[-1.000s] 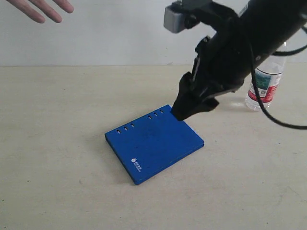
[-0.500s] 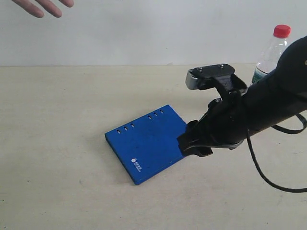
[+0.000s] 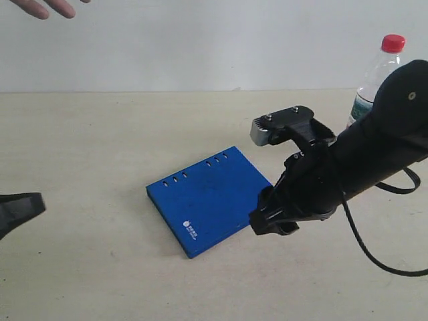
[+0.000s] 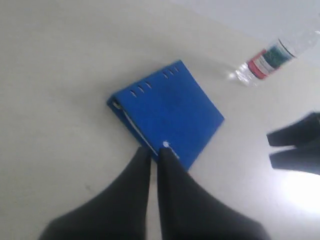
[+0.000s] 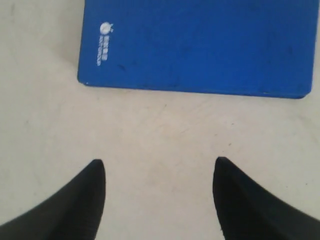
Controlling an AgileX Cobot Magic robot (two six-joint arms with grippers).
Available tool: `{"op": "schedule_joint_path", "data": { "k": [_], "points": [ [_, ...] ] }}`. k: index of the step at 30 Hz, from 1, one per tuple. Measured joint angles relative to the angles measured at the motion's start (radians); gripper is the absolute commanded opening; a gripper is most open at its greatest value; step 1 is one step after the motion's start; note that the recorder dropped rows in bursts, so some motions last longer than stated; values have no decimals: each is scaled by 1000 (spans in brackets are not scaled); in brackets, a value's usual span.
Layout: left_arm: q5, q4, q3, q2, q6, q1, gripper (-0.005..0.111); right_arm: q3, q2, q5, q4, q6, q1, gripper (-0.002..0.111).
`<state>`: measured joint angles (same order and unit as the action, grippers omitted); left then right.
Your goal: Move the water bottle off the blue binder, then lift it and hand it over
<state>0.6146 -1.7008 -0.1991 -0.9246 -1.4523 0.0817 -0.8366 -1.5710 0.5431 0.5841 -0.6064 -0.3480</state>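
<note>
Small clear plastic water bottle w/ red cap [image 3: 378, 73] stands on the beige table [image 3: 100, 134], off and well apart from the flat deep-blue ring binder [image 3: 210, 200]. Its long axis is vertical, cap up. Binder lies flat, diagonal, riveted edge on the far side, logo corner nearest the exterior cam.

Right gripper [image 3: 271, 222] sits low just beside binder's edge, jaws wide, empty. Left gripper [image 4: 154, 152] is pinched together, holds nothing.

Likely step: binder pickup. It should go in low, work a finger under the edge and clamp square, or the binder may slip.

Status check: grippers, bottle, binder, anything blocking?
Right gripper jaws open, empty, low beside blue binder. Left gripper shut, apart from binder. Water bottle upright on table, off binder, behind right arm. Nothing on binder.
</note>
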Motion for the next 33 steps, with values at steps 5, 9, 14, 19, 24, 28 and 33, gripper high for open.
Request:
{"op": "schedule_joint_path", "data": {
  "k": [5, 9, 14, 19, 24, 28, 33],
  "points": [
    [111, -24, -115, -341, -151, 0, 5, 0, 0, -75, -2, 78, 0, 57],
    [194, -32, -221, -547, -171, 16, 5, 0, 0, -123, -18, 111, 0, 57],
    [218, -36, -358, -765, -175, 133, 5, 0, -2, -195, -19, 254, 0, 60],
    [179, -36, -488, -903, -175, 240, 5, 0, -66, -216, -19, 369, 0, 73],
    [115, -36, -579, -953, -175, 256, 5, 0, -143, -216, -19, 409, 0, 73],
    [14, -36, -665, -956, -176, 256, 16, 0, -150, -222, -19, 437, 0, 73],
    [-104, -36, -783, -996, -181, 256, 53, 0, -178, -220, 11, 487, 0, 73]
  ]
}}
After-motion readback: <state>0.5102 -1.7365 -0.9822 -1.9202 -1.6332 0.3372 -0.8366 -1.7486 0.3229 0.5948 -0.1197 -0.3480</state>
